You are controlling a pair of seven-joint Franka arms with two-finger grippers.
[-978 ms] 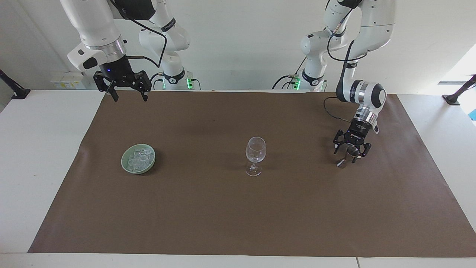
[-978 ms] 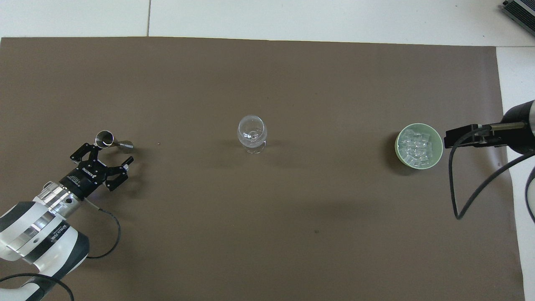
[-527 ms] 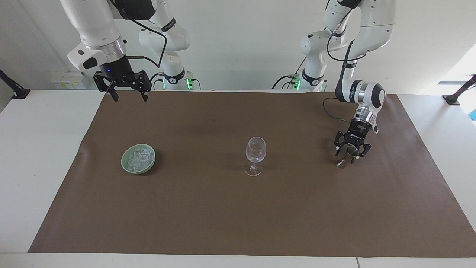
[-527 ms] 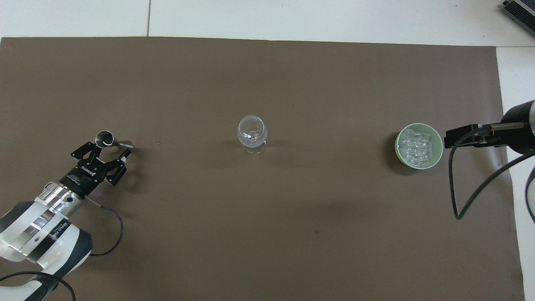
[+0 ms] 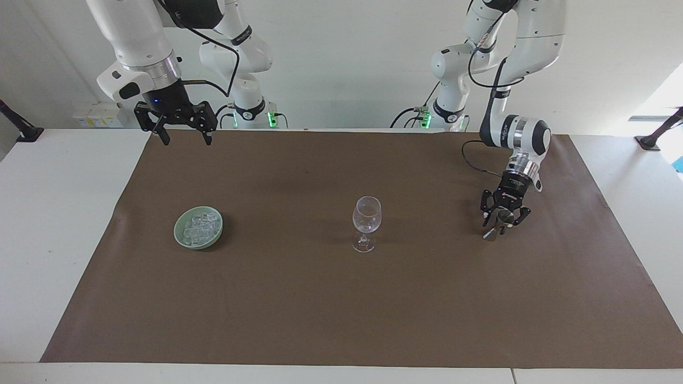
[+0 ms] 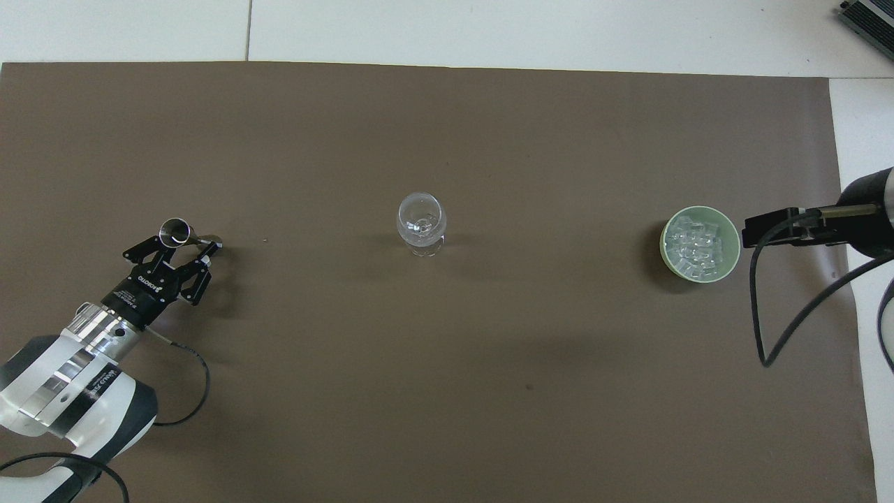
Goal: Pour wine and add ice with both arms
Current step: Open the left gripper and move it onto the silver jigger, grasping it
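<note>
Ice (image 5: 201,225) in green bowl (image 5: 181,239), well apart from raised right hand (image 5: 183,140)

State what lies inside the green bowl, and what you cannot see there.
The green bowl holds a heap of clear ice cubes, seen in both views. The bowl's bottom is covered by the ice, so anything under the heap cannot be seen.

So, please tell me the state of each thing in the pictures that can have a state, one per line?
Wine glass: upright at the mat's middle, looks empty.
Green bowl: upright, filled with ice.
Metal jigger: upright, between the left tool's fingers.
Left tool: low around the jigger, partly closed; grip not certain.
Right tool: open, raised high over the mat, waiting.
</note>
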